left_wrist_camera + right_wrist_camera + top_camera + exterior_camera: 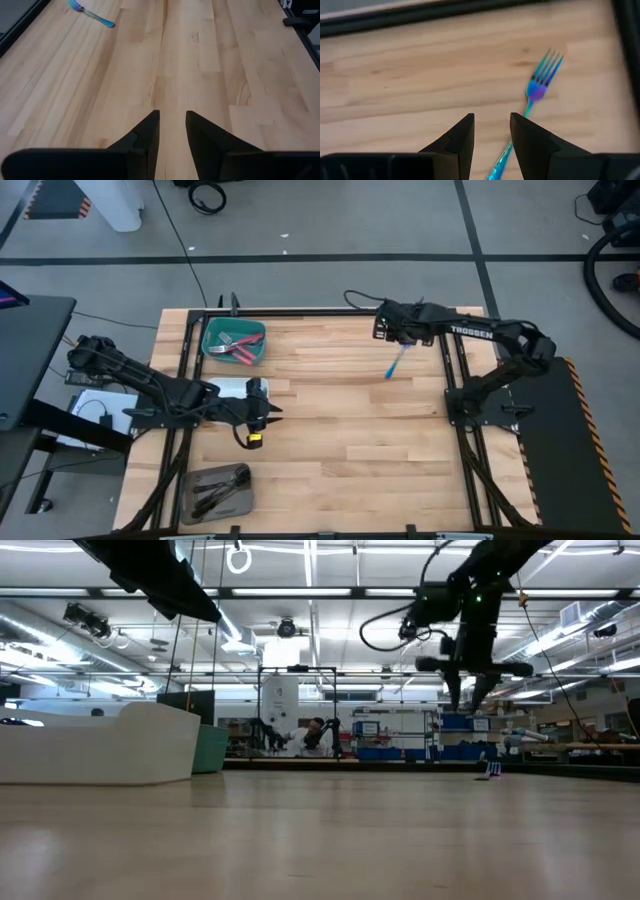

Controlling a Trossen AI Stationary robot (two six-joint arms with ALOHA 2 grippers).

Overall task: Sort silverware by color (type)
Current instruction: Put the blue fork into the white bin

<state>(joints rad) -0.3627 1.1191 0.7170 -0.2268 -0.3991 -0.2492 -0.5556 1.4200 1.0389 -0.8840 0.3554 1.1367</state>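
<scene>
I count one iridescent blue fork [397, 364] loose on the bare wood toward the table's right side, with several red-handled pieces [236, 346] in the teal tray [212, 329] at the far left and a few dark pieces [222, 488] in the grey tray [190, 501] at the near left. My right gripper [491, 132] hangs above the fork's handle, fingers apart with a narrow gap and nothing between them. My left gripper [172, 131] sits beside the white tray [228, 386], fingers also narrowly apart and empty, facing the wide open middle of the table [340, 430].
</scene>
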